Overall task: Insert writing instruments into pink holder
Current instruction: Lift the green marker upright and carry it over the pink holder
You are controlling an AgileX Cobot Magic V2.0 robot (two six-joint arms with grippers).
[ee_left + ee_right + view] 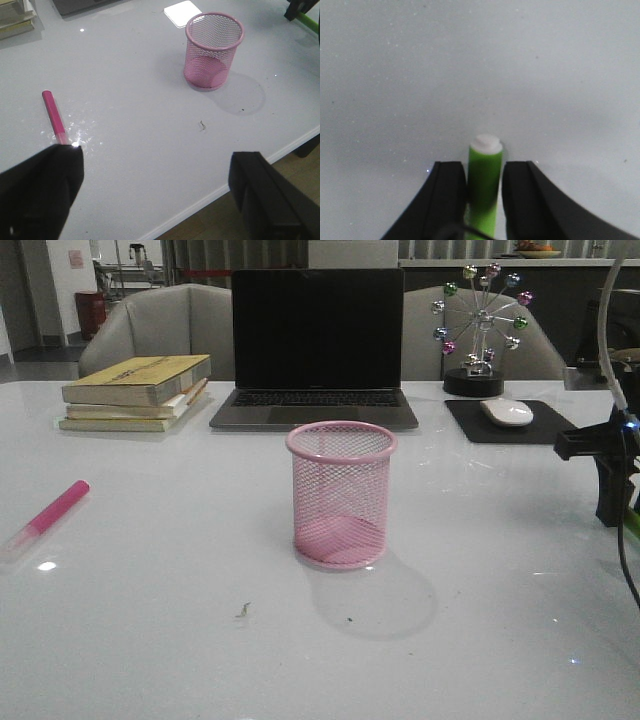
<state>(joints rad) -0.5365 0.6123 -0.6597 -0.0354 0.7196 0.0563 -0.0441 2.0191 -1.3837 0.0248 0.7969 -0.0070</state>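
The pink holder (341, 495) stands upright and empty at mid-table, also seen in the left wrist view (214, 50). The magenta highlighter (55, 508) lies flat near the table's left edge. My left gripper (155, 192) hangs open above the front-left of the table, and the magenta highlighter (53, 115) ends just beyond its one finger; nothing is between the fingers. It does not show in the front view. At the far right my right gripper (610, 490) is low over the table. Its fingers (484, 187) are closing around the green highlighter (484, 167), pale end pointing away.
A closed-in row stands along the back: stacked books (135, 390), an open laptop (315, 350), a black mouse pad with white mouse (507, 412), and a ferris-wheel ornament (478, 330). The table's front edge (240, 182) runs under my left gripper.
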